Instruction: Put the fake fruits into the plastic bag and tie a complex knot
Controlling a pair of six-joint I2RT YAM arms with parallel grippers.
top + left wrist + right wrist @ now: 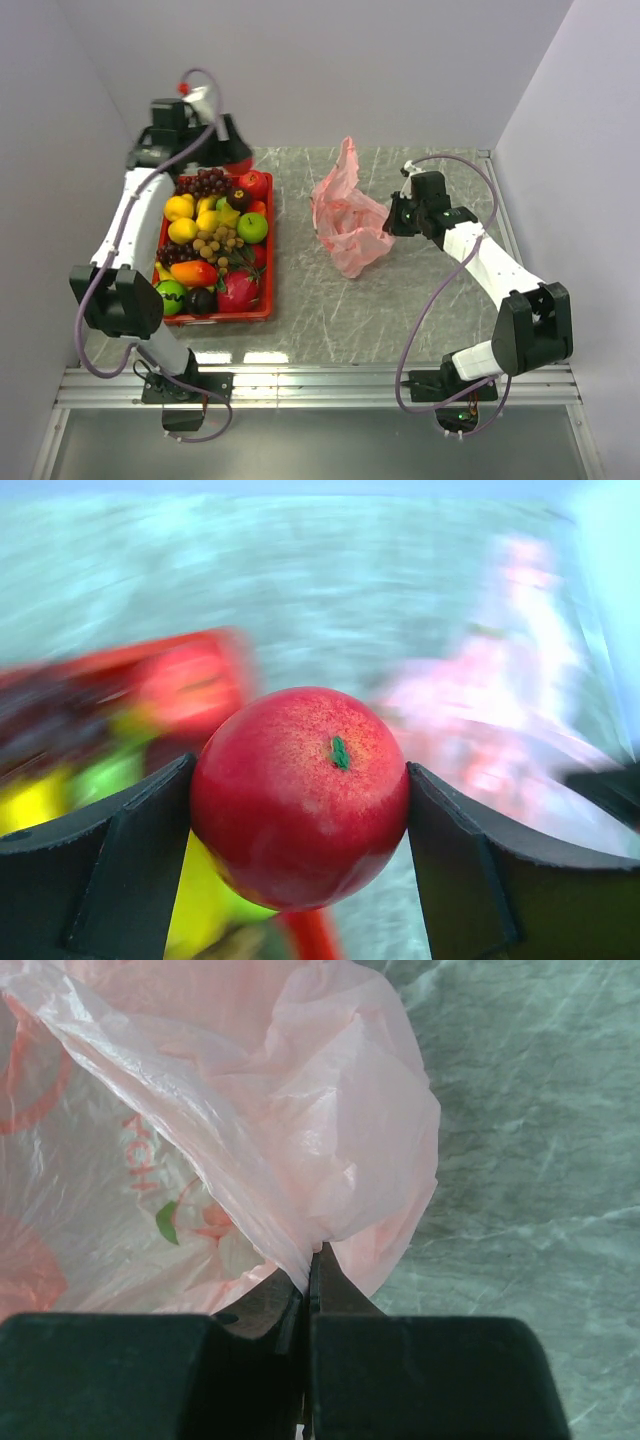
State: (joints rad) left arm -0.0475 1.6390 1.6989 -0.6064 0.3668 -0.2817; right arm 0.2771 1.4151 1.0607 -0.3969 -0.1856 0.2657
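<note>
In the left wrist view a glossy red apple [300, 795] with a small green stem mark sits squeezed between both black fingers [140, 830] of my left gripper [300, 780]. From above, the left gripper [222, 143] hangs over the far end of the red tray [268, 290]. The tray holds the other fake fruits: a green apple [252, 228], lemons [180, 208], purple grapes [203, 182], a mango [193, 272] and a pink dragon fruit [238, 290]. The pink plastic bag [345, 215] lies crumpled at mid-table. My right gripper [312, 1260] is shut on a fold of the bag's film [330, 1130].
The grey marbled tabletop [420, 290] is walled by white panels at the back and both sides. A metal rail [320, 385] runs along the near edge by the arm bases. The background of the left wrist view is smeared by motion.
</note>
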